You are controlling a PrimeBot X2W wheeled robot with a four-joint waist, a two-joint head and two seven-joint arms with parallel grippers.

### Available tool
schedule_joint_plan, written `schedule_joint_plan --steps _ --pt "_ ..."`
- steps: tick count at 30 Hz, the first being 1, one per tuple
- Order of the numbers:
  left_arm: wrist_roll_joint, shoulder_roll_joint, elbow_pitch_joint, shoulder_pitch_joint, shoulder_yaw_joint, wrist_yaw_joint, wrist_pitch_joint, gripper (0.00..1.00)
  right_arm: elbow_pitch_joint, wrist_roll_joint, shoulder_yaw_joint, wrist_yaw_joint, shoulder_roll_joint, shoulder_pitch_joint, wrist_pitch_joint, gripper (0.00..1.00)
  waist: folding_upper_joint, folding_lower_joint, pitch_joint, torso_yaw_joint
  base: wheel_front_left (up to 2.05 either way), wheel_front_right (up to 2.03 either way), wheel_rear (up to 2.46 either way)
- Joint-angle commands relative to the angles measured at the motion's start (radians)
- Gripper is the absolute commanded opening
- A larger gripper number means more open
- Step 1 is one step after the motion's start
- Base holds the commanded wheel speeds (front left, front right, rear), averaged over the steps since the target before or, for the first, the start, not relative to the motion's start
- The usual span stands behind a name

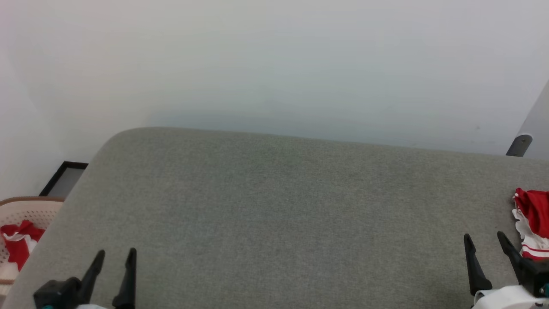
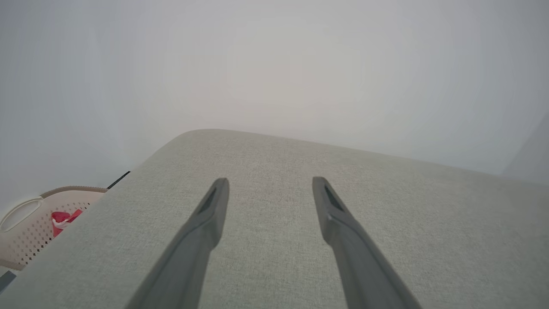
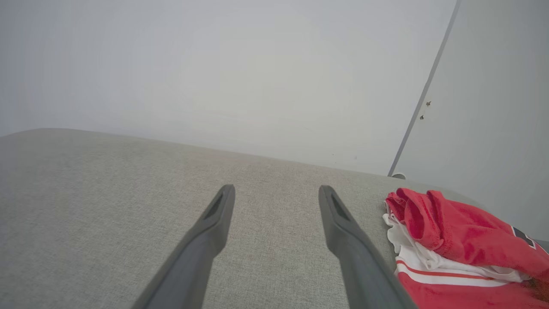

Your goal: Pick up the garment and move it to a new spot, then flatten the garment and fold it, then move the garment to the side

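The garment point(image 1: 533, 223), red with a white sleeve and red-and-white stripe trim, lies bunched at the right edge of the grey padded table point(image 1: 274, 206); part of it runs out of the head view. The right wrist view shows the garment point(image 3: 463, 244) crumpled just right of the right finger, apart from it. My right gripper point(image 1: 485, 243) is open at the lower right, beside the garment's left edge, nothing between its fingers. At the lower left my left gripper point(image 1: 115, 256) is open over bare table, far from the garment.
A pale perforated laundry basket point(image 1: 21, 214) stands off the table's left edge with more red-and-white cloth point(image 1: 18, 244) inside. A black-framed panel point(image 1: 64, 178) leans by the wall behind it. A grey metal leg point(image 1: 520, 145) rises at the far right.
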Motion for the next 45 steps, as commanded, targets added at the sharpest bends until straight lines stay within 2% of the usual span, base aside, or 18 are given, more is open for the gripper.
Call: schedule_joint_plan --steps 1,12,20,45 --pt "-0.004 0.005 0.005 0.006 -0.008 -0.005 0.001 1.00 -0.013 -0.004 -0.007 -0.001 0.009 0.017 0.000 1.00 0.0000 0.0000 -0.001 -0.003 0.00 0.00 0.00" --pt "-0.044 0.036 0.032 -0.018 -0.064 -0.019 0.000 1.00 -0.106 -0.027 -0.046 -0.001 0.070 0.102 0.004 1.00 0.0000 0.0000 -0.001 -0.031 0.00 0.00 0.00" --pt "-0.049 0.039 0.021 -0.017 -0.060 -0.018 0.000 1.00 -0.154 -0.035 -0.038 -0.001 0.094 0.139 0.014 1.00 0.0000 0.0000 -0.004 -0.046 0.00 0.00 0.00" --pt "-0.129 0.062 0.000 -0.015 -0.111 -0.019 0.000 1.00 -0.186 -0.029 -0.012 -0.001 0.104 0.159 0.035 1.00 0.0000 0.0000 -0.006 -0.073 0.00 0.00 0.00"
